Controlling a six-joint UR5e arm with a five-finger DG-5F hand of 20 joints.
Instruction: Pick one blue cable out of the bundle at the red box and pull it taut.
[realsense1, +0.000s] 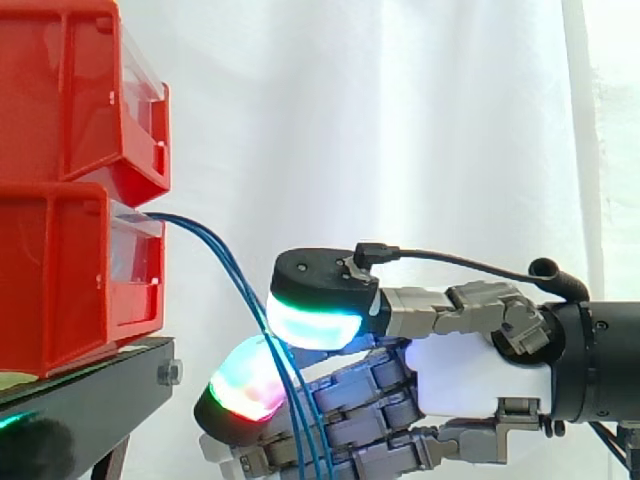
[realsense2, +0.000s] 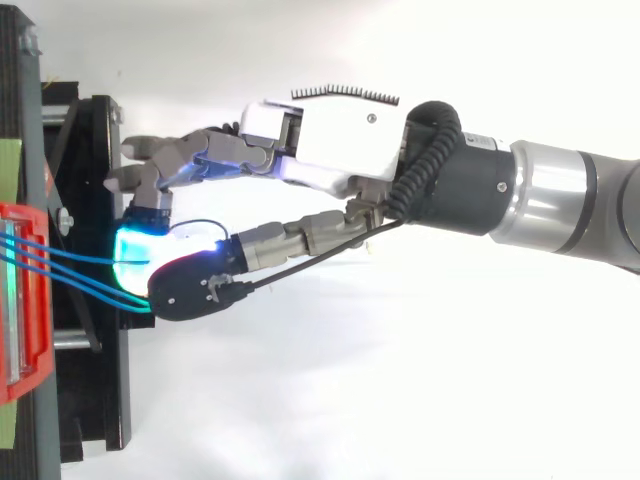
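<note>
While drooping, blue cables (realsense1: 243, 280) across hand (realsense1: 470, 375).

Several blue cables (realsense1: 225, 255) are hanging from the lower red bin (realsense1: 70, 280) and running down between the thumb (realsense1: 320, 285) and curled fingers (realsense1: 245, 385) of the hand (realsense1: 470, 375).

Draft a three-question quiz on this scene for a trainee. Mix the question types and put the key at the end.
1. True or false: in the side view, the blue cables run straight and taut from the stacked red bins to the hand.
2. Which bin do the cables come out of? A) the upper one B) the lower one C) both
3. Fill in the blank: the bins rest on a ____ stand.

Key: 1. False. They curve down and hang past the hand. 2. B. 3. black.
</note>
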